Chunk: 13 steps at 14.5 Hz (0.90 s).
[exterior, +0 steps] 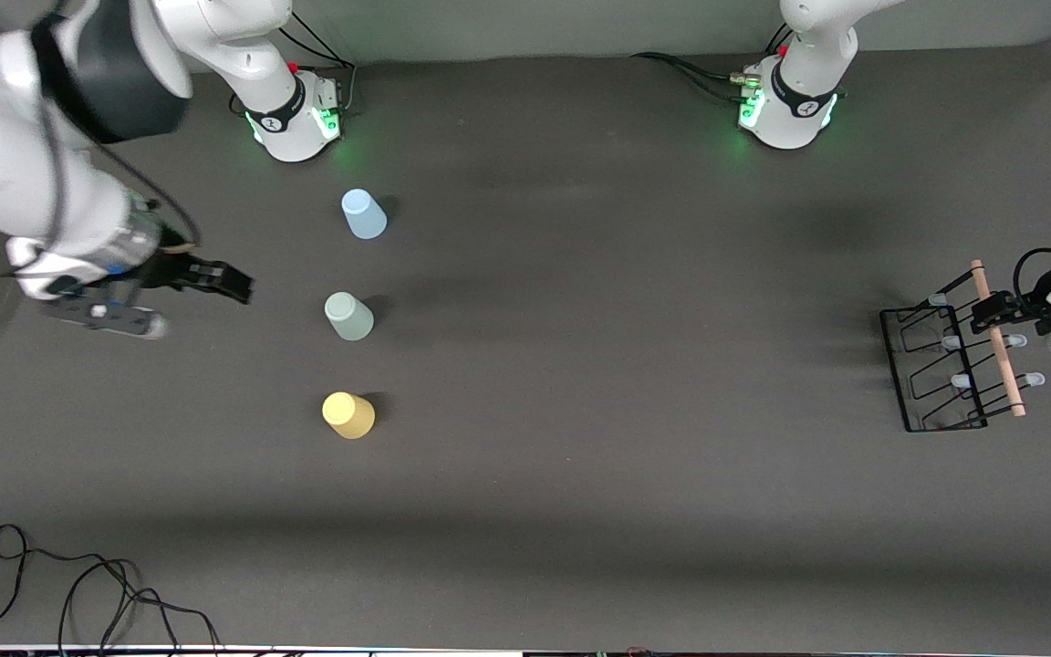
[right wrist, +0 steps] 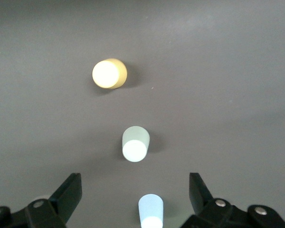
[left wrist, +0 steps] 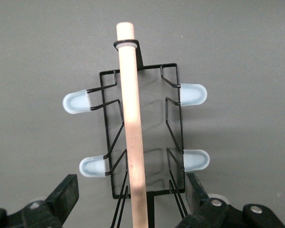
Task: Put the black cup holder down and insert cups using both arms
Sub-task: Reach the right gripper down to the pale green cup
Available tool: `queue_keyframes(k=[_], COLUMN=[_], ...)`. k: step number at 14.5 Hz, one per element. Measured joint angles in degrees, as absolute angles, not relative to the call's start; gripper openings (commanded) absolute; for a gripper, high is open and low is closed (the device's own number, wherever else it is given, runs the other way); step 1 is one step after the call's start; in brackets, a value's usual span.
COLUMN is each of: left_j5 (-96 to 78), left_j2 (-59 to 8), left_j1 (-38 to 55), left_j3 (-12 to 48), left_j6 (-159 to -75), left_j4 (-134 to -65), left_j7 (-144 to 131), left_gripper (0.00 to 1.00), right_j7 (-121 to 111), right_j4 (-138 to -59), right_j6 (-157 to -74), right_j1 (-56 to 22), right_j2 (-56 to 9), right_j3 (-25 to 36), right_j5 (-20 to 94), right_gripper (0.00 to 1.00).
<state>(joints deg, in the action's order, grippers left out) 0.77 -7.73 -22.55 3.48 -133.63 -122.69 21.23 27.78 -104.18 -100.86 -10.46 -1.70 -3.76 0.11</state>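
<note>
The black cup holder (exterior: 934,370) stands on the table at the left arm's end, its wooden handle (exterior: 997,339) on top. My left gripper (exterior: 989,315) is open, with its fingers on either side of the handle (left wrist: 133,128) without touching it. Pale-tipped prongs (left wrist: 76,102) stick out on both sides. Three cups stand upside down in a row: light blue (exterior: 363,214), pale green (exterior: 348,317) and yellow (exterior: 348,415). My right gripper (exterior: 235,285) is open and empty, up in the air beside the row. Its view shows the blue (right wrist: 150,211), green (right wrist: 135,144) and yellow (right wrist: 109,73) cups below it.
The table is a dark grey mat (exterior: 626,365). The green-lit arm bases (exterior: 297,119) (exterior: 785,109) stand along its edge farthest from the front camera. Loose black cables (exterior: 78,593) lie at the near corner at the right arm's end.
</note>
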Motion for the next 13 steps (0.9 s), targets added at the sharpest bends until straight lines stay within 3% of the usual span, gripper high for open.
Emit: queue_keyframes(k=[2,3,4,6,7,8,13], left_j5=[0.8,0.8,0.8,0.7,0.7,0.7,0.7], left_j2=[-8.3,-8.4,-8.4,-8.4,-8.4,-8.4,-8.3], left_j1=[-22.6,-22.5,-22.6,-22.5,-22.5,-22.5,-22.6], left_j3=[3.5,3.5,3.5,3.6,3.6,3.6,3.6], left_j6=[-133.6,-133.4,-133.2,-132.4,-132.3,-132.3,-131.8], left_j4=[-122.7,-122.7,-122.7,-122.7,-122.7,-122.7,-122.4], left_j7=[21.2,21.2,21.2,21.2,21.2,21.2,21.2], left_gripper=[0.97,0.9,0.74,0.28,0.1,0.0,0.0], right_j7=[29.5,29.9,30.0,30.2,30.3,30.3,30.5], right_j4=[-108.2,-110.8,-113.6,-119.9,-122.9,-125.7,-131.3], right_j6=[-104.9,-107.6,-110.9,-118.4,-122.1,-125.3,-132.2], right_j1=[-12.1,-12.5,-12.8,-13.7,-14.1,-14.5,-15.4], right_j2=[-1.7,-1.8,-1.8,-2.0,-2.2,-2.5,-5.7], right_j3=[-3.8,-3.8,-3.8,-3.8,-3.8,-3.9,-3.9], right_j5=[0.1,0.3,0.7,1.4,1.5,1.5,1.5], right_gripper=[1.0,1.0,1.0,1.0,1.0,1.0,1.0])
